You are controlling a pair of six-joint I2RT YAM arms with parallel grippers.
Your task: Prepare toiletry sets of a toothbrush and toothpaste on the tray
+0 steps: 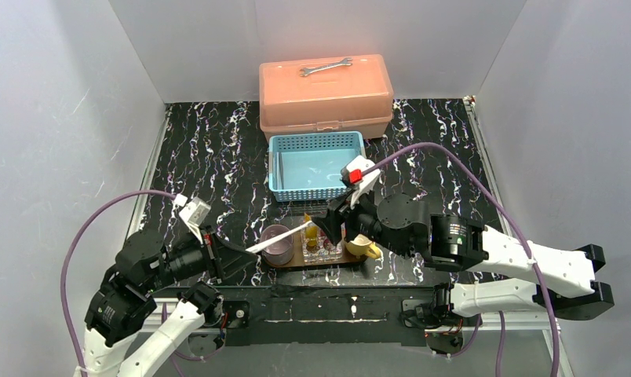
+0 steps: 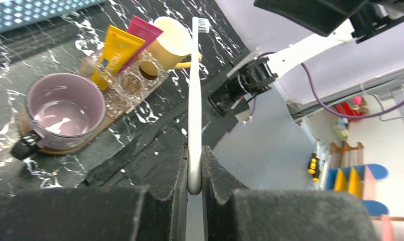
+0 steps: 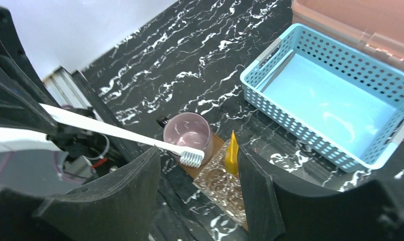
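My left gripper (image 2: 195, 170) is shut on the handle end of a white toothbrush (image 2: 195, 95) and holds it off the table, bristles pointing at the tray (image 2: 49, 149). On the tray a yellow toothpaste tube (image 2: 117, 52) and a magenta-pink tube (image 2: 139, 35) stand in a clear glass holder (image 2: 134, 83). My right gripper (image 3: 197, 153) is open above the tray, and the brush head (image 3: 192, 158) shows between its fingers. In the top view the toothbrush (image 1: 281, 237) reaches from my left gripper (image 1: 246, 253) to my right gripper (image 1: 332, 220). Another toothbrush, a grey one, lies in the light-blue basket.
A purple cup (image 1: 279, 243) stands on the tray's left end and a yellow cup (image 1: 363, 247) on its right end. A light-blue basket (image 1: 316, 165) sits behind the tray. Behind that is a pink toolbox (image 1: 326, 98) with a steel wrench (image 1: 326, 68) on its lid.
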